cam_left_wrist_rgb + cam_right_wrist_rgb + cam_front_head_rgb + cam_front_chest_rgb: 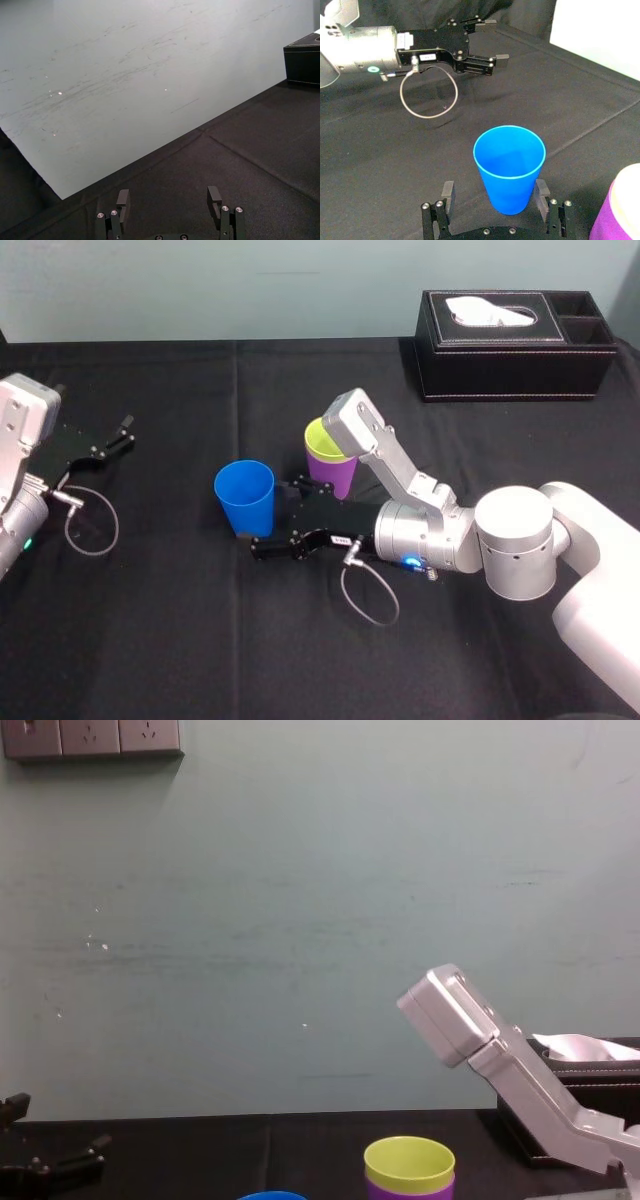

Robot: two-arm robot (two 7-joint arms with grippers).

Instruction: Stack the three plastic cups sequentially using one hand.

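Now the open right pincer point(272, 520) straddles the blue cup point(245, 497) (yellow-green cup point(322, 440) nested in purple cup point(335, 478), just right); left pincer point(125, 433) idles open, far left.

1. Three smooth tapered plastic cups: a blue cup point(244, 497), a yellow-green cup point(322, 443) and a purple cup point(335, 478).
2. One black rectangular tissue box point(510, 345).
3. Two black two-fingered grippers: the left gripper point(127, 433) and the right gripper point(272, 520).

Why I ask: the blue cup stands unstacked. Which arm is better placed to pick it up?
Right. The right tool is open, with its fingers on either side of the blue cup. The left tool sits open well to the left, away from every cup.
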